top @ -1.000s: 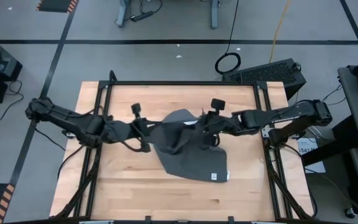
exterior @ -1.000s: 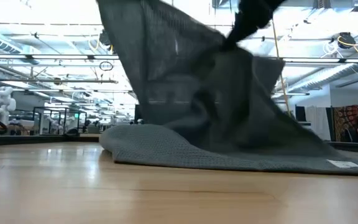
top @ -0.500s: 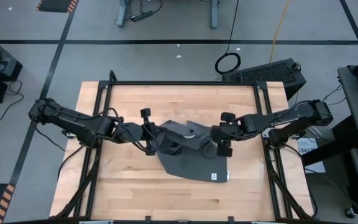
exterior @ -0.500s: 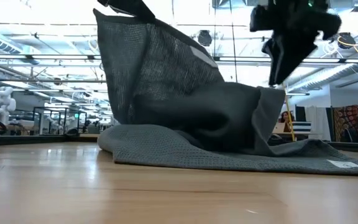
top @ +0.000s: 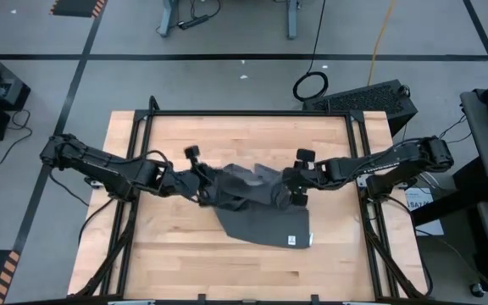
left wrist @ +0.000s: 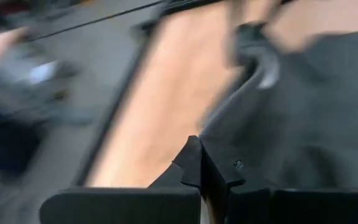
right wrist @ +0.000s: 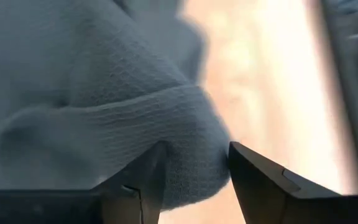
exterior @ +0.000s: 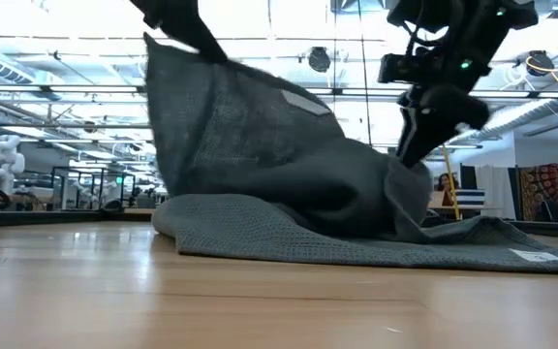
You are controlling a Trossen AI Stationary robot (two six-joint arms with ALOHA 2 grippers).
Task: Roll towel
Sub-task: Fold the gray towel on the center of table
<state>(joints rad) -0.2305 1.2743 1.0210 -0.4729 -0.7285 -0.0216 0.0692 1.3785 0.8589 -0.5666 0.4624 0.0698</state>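
Towel [top: 257, 207]: bunched mid-surface, stretched between my hands, lower part flat.
Left hand [top: 203, 188]: pinched tight on its raised left edge.
Right hand [right wrist: 194, 165]: half-open around a fold, probably loose.

Towel [top: 257, 203] heap + both arms block table [top: 227, 135] centre; bare wood around edges.

The dark grey towel [top: 257, 203] is lying crumpled mid-table, one edge hanging raised from the left fingers [left wrist: 194, 163], a fold bulging between the right fingers [right wrist: 253, 171].
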